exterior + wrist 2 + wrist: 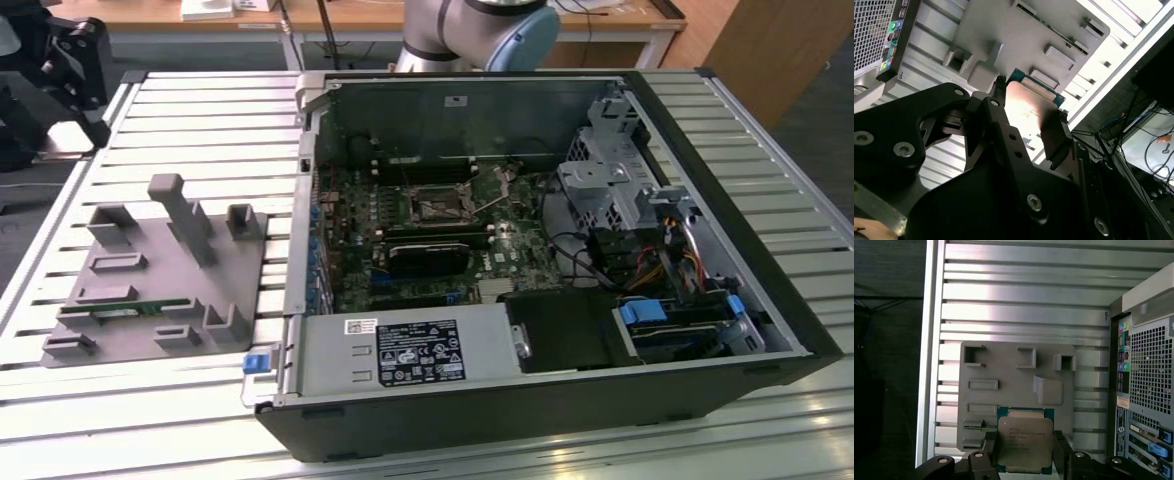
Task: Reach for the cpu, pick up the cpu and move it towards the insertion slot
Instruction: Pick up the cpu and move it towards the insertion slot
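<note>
The cpu (1023,440) is clamped by its side edges between the two black fingers (1060,450), seemingly lifted above the grey holder plate (1004,370) on the slatted table (1024,300). In the exterior view the insertion slot (438,205) lies inside the open computer case (534,420), about 3 o'clock from that plate

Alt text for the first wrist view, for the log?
The black pincer grips a flat square silver-topped cpu by two opposite edges, above a grey moulded parts tray on a ribbed metal table; a computer case's perforated rear stands alongside.
</note>
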Controlling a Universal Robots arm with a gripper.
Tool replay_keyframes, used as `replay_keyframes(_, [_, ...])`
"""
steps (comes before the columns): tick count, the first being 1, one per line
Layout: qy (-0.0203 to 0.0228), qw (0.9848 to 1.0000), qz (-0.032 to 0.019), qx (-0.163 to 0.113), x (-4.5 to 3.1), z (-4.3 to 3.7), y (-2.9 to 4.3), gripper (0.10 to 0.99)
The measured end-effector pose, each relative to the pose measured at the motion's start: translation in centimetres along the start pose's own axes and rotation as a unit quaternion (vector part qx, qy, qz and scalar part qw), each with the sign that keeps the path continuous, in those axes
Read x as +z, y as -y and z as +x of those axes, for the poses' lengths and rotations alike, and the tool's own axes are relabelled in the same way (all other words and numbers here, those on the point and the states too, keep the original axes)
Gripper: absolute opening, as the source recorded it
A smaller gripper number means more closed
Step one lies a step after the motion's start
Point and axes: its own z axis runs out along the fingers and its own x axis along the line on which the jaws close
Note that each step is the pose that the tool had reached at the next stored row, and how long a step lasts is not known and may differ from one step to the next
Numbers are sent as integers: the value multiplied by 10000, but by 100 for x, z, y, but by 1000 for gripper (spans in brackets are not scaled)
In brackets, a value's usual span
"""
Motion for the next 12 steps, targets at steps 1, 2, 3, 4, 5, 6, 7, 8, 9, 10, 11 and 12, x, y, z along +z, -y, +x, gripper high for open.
replay_keyframes(1, [-1,10000,0,0,-1,-16,0,533])
replay_keyframes(2, [0,10000,0,0,0,-32,1,533])
replay_keyframes(3, [0,10000,0,0,0,-47,1,533])
replay_keyframes(4, [0,10000,0,0,-1,-62,1,533])
replay_keyframes(5, [0,10000,0,0,-1,-76,2,533])
replay_keyframes(6, [0,10000,0,0,-1,-89,2,533])
replay_keyframes(7, [0,10000,0,0,-1,-102,2,533])
replay_keyframes(8, [0,10000,0,0,-1,-116,3,533])
replay_keyframes(9, [0,10000,0,0,-1,-131,3,533])
replay_keyframes(10, [0,10000,0,0,-1,-145,3,533])
replay_keyframes(11, [0,10000,0,0,-1,-159,4,533])
replay_keyframes(12, [0,10000,0,0,-1,-173,4,533])
